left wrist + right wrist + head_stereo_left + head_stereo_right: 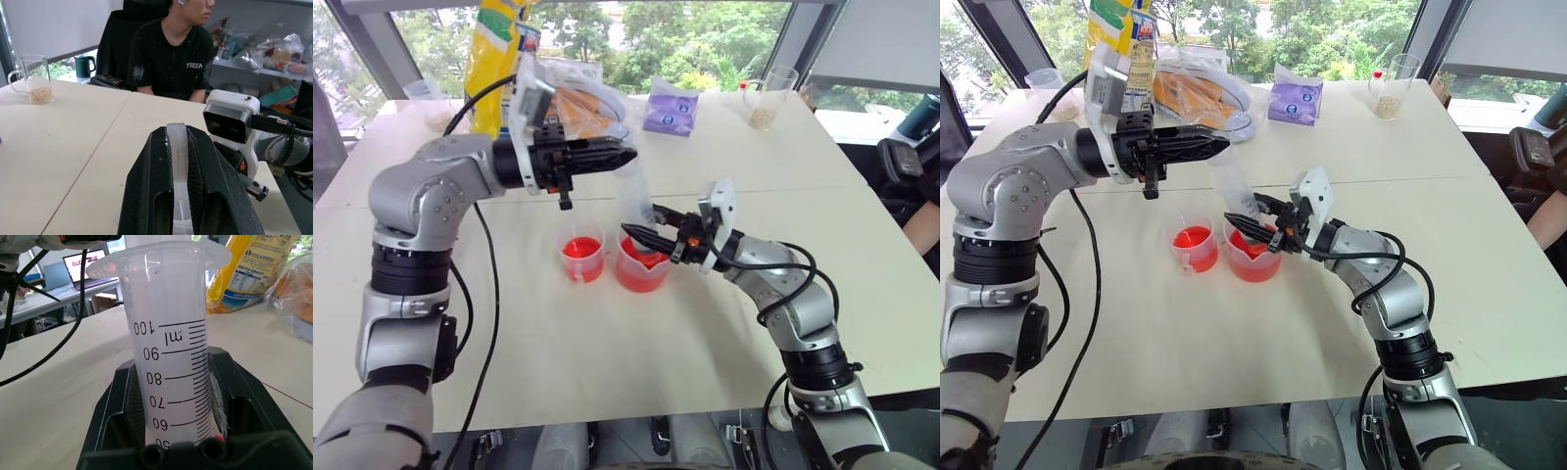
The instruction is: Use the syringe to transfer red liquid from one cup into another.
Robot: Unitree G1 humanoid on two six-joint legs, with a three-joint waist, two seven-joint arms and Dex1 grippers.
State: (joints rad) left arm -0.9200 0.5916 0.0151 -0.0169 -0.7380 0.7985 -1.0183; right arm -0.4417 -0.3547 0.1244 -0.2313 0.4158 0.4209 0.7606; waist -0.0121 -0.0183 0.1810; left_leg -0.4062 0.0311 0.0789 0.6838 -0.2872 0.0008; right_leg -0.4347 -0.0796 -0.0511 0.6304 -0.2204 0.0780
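The syringe (633, 199) stands tilted over the larger spouted cup (642, 268), its lower end down inside the cup's red liquid (1252, 264). My left gripper (626, 155) points sideways and is shut on the clear plunger (177, 161) at the syringe's top. My right gripper (638, 235) is shut on the graduated barrel (171, 377) just above the cup's rim. The barrel looks clear, with a little red at its bottom. The smaller cup (582, 255), also holding red liquid, stands right beside the larger one, on my left.
At the table's far side stand a yellow bag (497, 59), a clear bag of orange food (587, 103), a purple packet (669, 108) and a glass mug with grains (767, 101). A person (171, 58) sits at the table's right side.
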